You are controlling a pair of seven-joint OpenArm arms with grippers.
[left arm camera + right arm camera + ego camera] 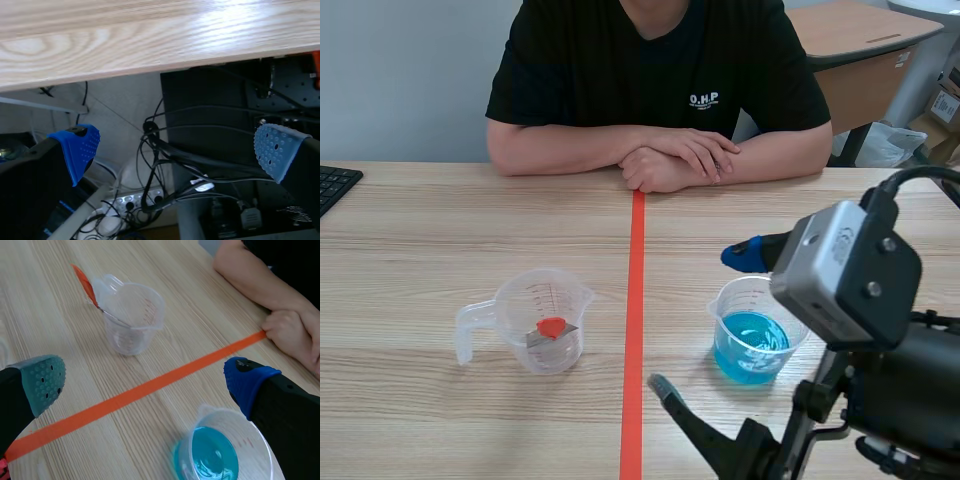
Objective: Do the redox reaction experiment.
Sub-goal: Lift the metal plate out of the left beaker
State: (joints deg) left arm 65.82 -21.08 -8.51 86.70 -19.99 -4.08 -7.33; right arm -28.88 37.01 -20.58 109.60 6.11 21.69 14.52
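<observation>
Right tool (pixel 145 382): spread wide, gripping nothing, poised just above the cup of blue liquid (pixel 220 455). That cup stands on the counter (pixel 420 400). The clear measuring cup (pixel 542 320), with a red-tipped metal strip (pixel 552 327) inside, stands well apart to the blue cup's left, across the tape line (pixel 635 330). Left tool (pixel 176 150): wide open, empty, off the counter's edge, above floor cables (pixel 155 165).
</observation>
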